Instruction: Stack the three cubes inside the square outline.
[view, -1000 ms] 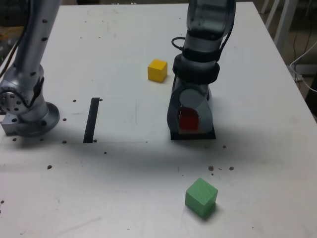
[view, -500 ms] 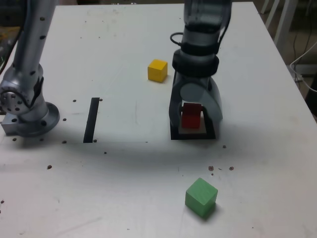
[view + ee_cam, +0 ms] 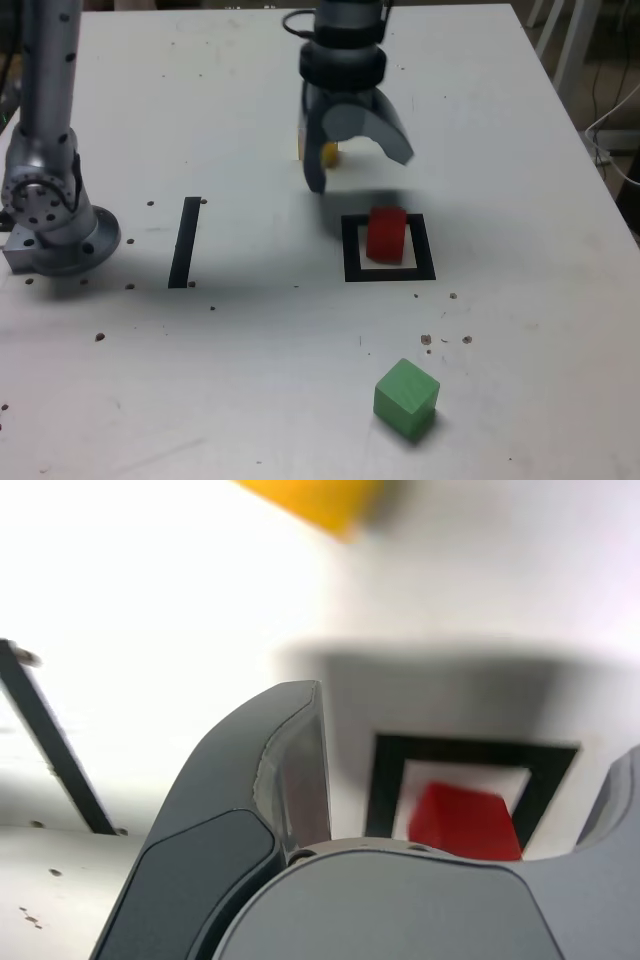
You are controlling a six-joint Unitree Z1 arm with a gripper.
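Since the earlier frames, the pincer (image 3: 352, 165) has let go of the red cube (image 3: 386, 234), lifted off it and swung away from the outline (image 3: 350, 248) toward the yellow cube (image 3: 328, 152). Its jaws now stand wide apart with nothing between them.

Taking the outline as the landmark: the red cube sits inside it on the white centre, nearer the near edge than the far one. The pincer hangs above the bench (image 3: 230, 90) just beyond the outline's far corner on the exterior view's left. The yellow cube lies a little farther back still, and the pincer hides most of it in the exterior view, so its exact pose is hard to read; the wrist view shows only one blurred corner (image 3: 318, 498). The green cube (image 3: 406, 398) rests well apart on the near side of the outline. A black strip (image 3: 185, 241) lies well to the exterior view's left of it.

Risks, as I judge them: one jaw could come down onto the yellow cube instead of beside it and push it away. A skewed grip would tilt the yellow cube when it is set on the red. A low carry back could knock the red cube out of the outline.
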